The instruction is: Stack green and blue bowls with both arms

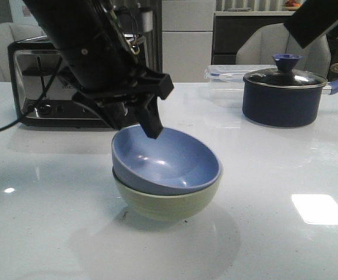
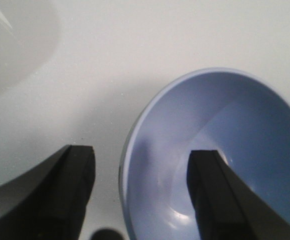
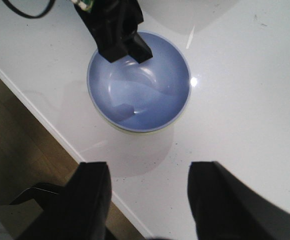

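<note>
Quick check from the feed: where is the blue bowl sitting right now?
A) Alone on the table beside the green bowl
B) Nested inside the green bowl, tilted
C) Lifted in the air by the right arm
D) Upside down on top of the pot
B: in the front view the blue bowl rests inside the green bowl, tipped rather than level, with the left gripper open astride its rim.
</note>
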Tool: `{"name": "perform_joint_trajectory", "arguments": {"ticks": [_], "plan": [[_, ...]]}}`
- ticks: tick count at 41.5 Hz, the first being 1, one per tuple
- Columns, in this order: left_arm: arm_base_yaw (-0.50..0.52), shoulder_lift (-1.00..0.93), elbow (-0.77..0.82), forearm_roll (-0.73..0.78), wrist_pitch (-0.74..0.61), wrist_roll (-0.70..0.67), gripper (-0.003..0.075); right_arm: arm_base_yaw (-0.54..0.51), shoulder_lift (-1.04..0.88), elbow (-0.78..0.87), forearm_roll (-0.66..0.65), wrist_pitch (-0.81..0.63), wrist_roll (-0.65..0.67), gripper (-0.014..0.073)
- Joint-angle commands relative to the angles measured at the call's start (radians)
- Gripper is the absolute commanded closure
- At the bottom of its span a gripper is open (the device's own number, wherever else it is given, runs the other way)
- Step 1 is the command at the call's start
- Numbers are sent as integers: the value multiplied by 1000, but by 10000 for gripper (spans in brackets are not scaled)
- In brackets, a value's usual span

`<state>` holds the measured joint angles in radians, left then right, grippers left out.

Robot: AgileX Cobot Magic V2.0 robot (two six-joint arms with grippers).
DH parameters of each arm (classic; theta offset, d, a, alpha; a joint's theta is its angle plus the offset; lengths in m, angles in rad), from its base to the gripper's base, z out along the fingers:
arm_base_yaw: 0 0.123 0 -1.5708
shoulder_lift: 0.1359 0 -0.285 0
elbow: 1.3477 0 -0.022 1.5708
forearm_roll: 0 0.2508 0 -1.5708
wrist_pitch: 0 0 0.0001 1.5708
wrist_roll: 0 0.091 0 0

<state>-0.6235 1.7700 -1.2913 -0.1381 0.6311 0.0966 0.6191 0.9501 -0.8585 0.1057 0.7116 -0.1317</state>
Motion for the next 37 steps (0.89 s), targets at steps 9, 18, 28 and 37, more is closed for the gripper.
{"name": "perform_joint_trajectory", "arguments": {"ticks": [9,18,28,37], "plan": [[-7,-332,21,88,36,-4,245,-72,-51,-29,-3,-41,6,128],[-7,-588,199,107,34,-4,245,-108,-157,-12,-3,-5,6,128],[-7,-869,433,107,22,-4,245,-108,-277,100,-3,-5,6,128],[-7,-1046,606,102,-41,-4,245,-108,-325,188,-4,-22,6,128]]}}
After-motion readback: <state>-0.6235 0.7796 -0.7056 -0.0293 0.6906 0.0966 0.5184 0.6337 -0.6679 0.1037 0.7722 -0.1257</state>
